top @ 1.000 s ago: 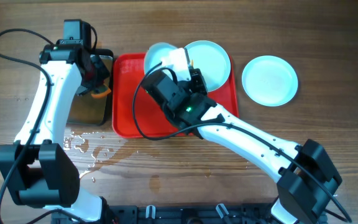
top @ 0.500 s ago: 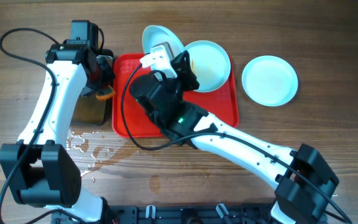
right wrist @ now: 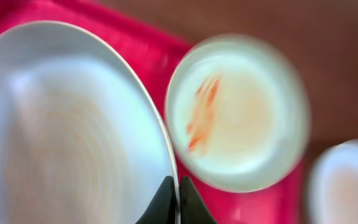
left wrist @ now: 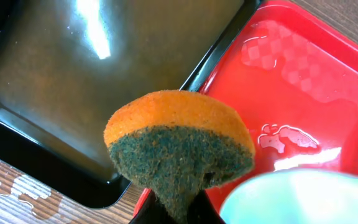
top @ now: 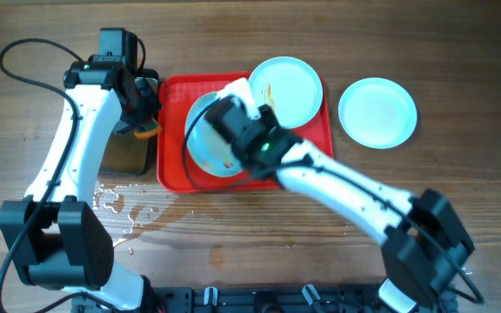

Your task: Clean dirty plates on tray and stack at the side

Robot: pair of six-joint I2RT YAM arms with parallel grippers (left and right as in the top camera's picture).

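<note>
The red tray lies in the middle of the table. My right gripper is shut on the rim of a pale plate and holds it over the tray's left half; the plate fills the left of the right wrist view. A second plate with orange-red streaks sits at the tray's back right. A third plate lies on the wood right of the tray. My left gripper is shut on an orange and green sponge, over the gap between pan and tray.
A black metal pan with water in it stands left of the tray. Water drops lie on the wood in front of the pan. Black cables loop by both arms.
My right arm has swung the held plate from the tray's back edge down and over the tray's left half. The left arm has stayed put with the sponge.
</note>
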